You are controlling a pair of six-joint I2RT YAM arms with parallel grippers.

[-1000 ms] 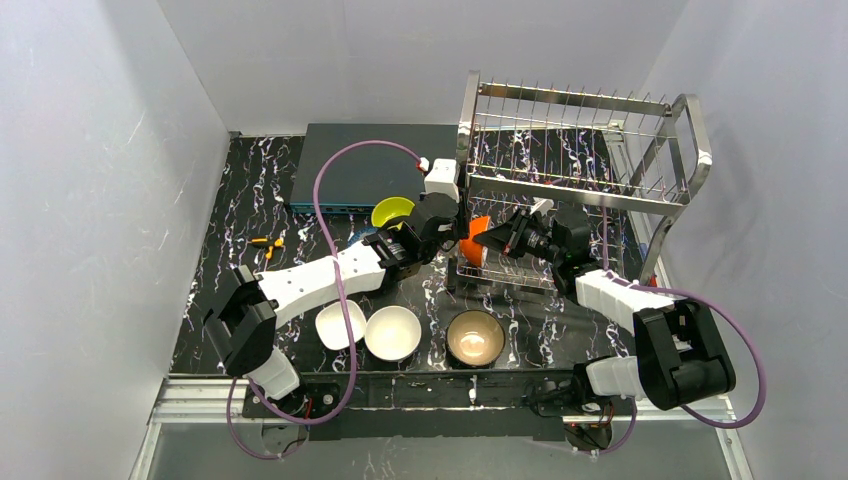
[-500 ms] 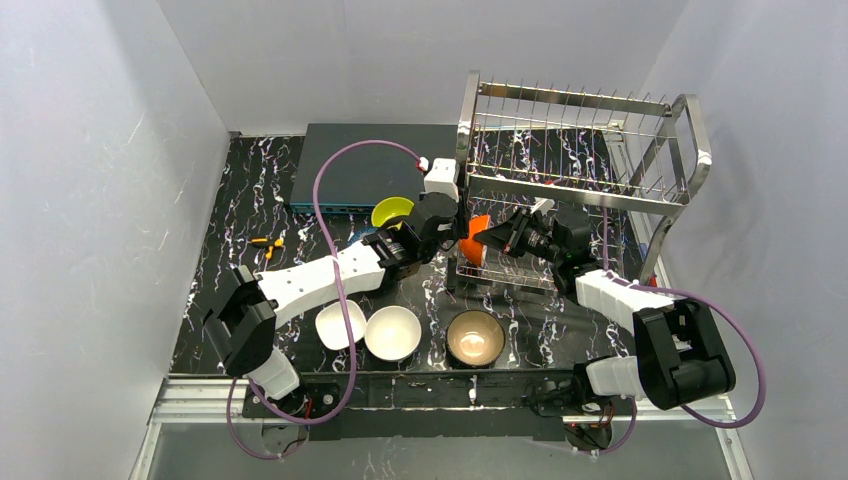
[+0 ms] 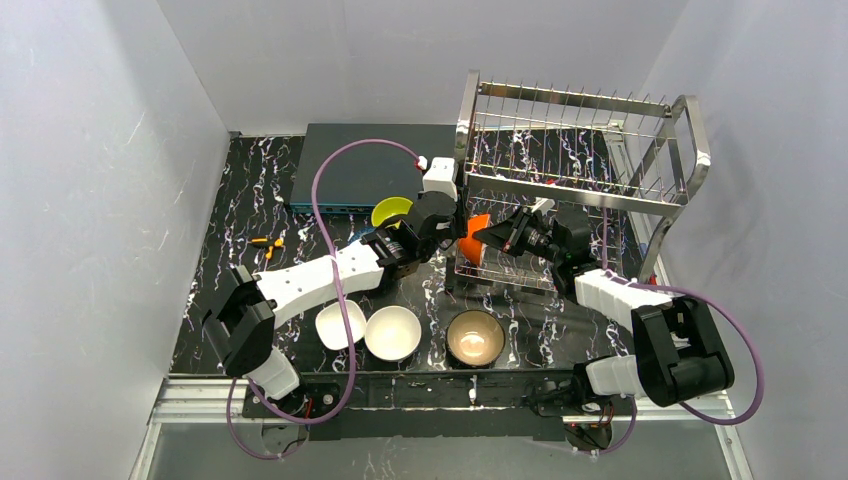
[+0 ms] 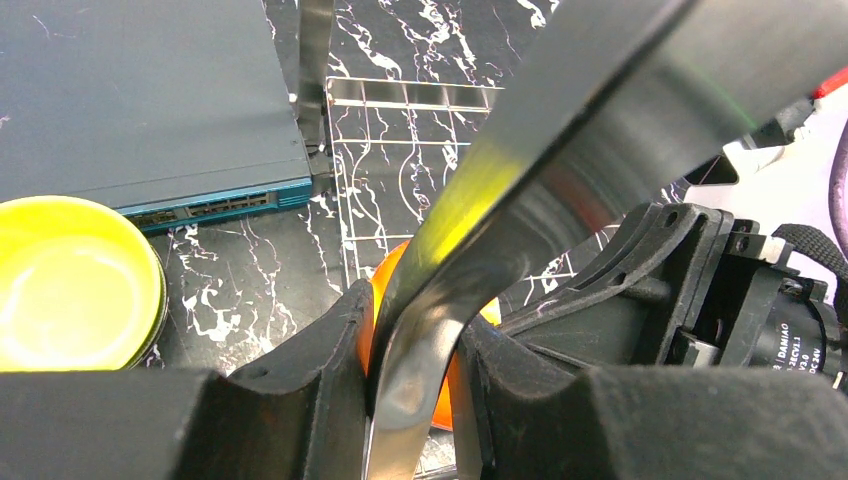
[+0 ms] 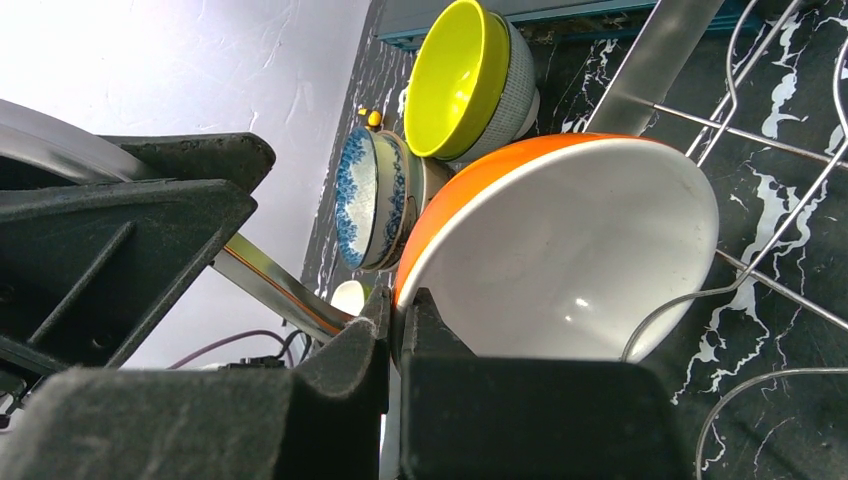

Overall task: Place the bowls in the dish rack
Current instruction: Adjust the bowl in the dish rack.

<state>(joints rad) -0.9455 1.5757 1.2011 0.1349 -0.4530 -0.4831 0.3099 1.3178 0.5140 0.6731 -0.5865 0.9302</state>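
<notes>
The right tool (image 5: 397,310) pinches the orange bowl (image 5: 570,250) by its rim, tipped on edge at the left end of the dish rack's (image 3: 585,150) lower tier, ready to slot between prongs. The left tool (image 4: 415,340) clamps the rack's upright tube, probably to steady it.

Both arms stretch forward and meet at the front-left post of the dish rack (image 3: 468,130). The left tool (image 4: 415,340) clamps that post. Just right of it, the right tool (image 5: 397,315) pinches the orange bowl (image 5: 560,250) by its rim.
</notes>
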